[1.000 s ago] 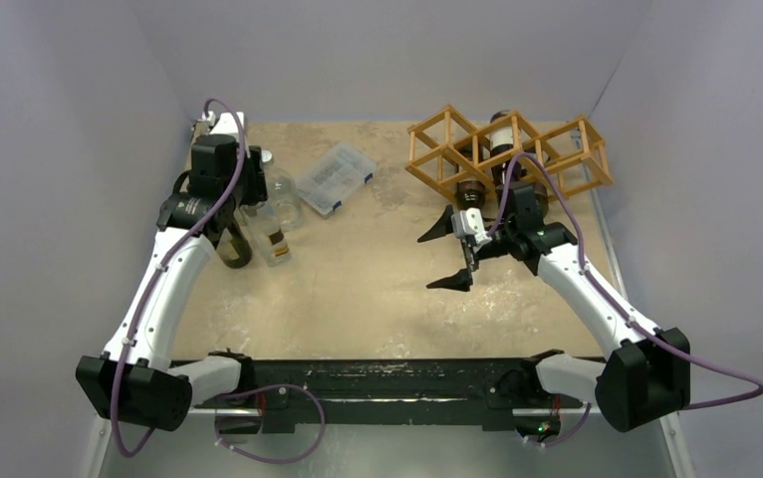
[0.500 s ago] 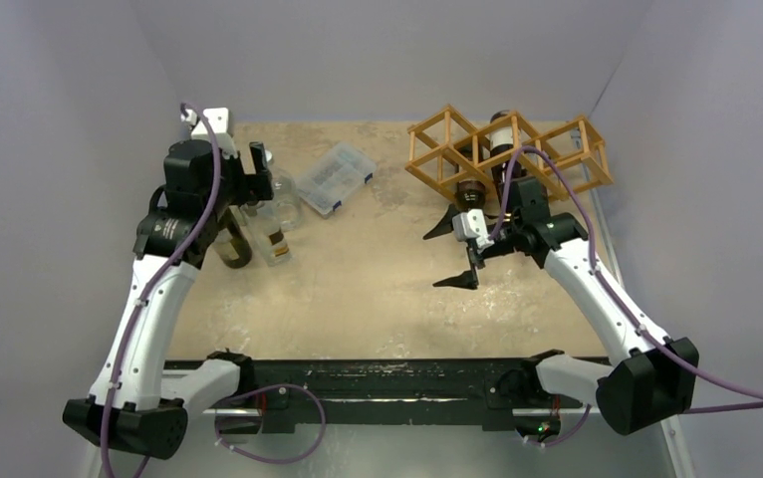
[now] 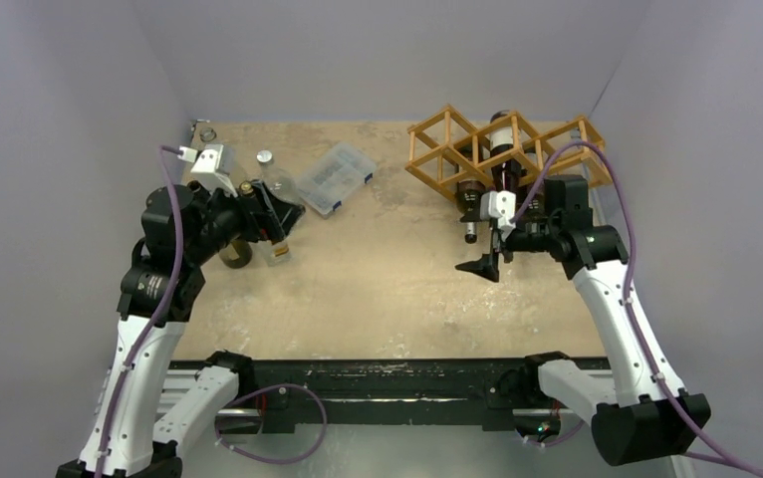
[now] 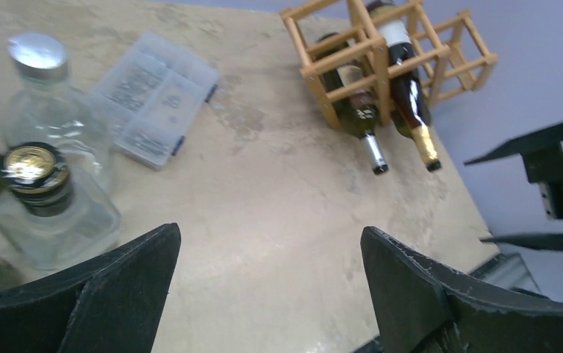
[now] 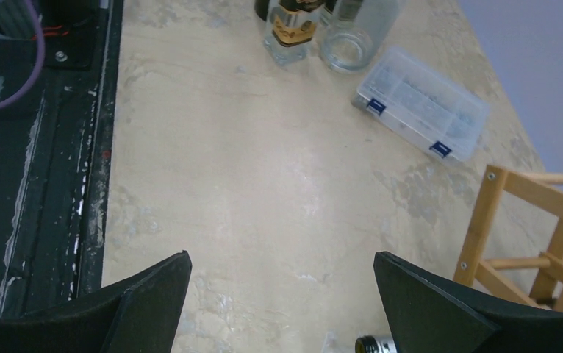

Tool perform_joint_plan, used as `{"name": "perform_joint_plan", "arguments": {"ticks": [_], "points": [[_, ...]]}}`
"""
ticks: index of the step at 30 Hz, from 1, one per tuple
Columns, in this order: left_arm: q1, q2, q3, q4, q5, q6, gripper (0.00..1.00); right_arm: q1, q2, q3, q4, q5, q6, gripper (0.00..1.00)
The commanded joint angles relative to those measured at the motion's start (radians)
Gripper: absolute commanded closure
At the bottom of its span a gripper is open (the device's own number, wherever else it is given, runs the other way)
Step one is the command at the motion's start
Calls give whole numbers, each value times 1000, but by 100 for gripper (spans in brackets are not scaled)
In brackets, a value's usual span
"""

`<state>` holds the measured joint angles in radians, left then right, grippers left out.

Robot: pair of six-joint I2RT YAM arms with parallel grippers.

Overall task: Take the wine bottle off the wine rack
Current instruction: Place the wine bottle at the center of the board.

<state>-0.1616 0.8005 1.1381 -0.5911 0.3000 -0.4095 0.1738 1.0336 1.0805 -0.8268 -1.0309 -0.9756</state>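
Observation:
The wine rack of light-brown rods stands at the back right and holds three dark wine bottles. One has a white label and a gold-foil neck. Another points its silver-capped neck off the rack's front. My right gripper hangs open right in front of that neck. In the right wrist view the bottle's mouth sits just inside one finger. My left gripper is open at the back left, holding nothing, with table between its fingers.
A clear plastic compartment box lies at the back middle. Beside the left gripper stand a clear bottle with a silver cap and a gold-capped one. Bare table lies between the arms.
The left gripper opened and drew back from the bottles at the left. The right gripper turned and moved right, closer to the rack and the silver-capped neck.

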Motion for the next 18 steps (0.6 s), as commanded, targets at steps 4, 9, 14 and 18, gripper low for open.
{"name": "perform_joint_plan", "arguments": {"ticks": [4, 9, 14, 18], "points": [[-224, -18, -45, 71, 82, -77, 7, -138, -57, 19, 137, 35, 305, 1], [-371, 9, -115, 153, -3, -111, 7, -268, -78, -14, 258, 58, 473, 1], [-446, 46, -189, 264, -31, -179, 1, -366, -92, -83, 416, 223, 710, 1], [-500, 82, -233, 328, -65, -209, 0, -439, -97, -147, 494, 257, 799, 1]]}}
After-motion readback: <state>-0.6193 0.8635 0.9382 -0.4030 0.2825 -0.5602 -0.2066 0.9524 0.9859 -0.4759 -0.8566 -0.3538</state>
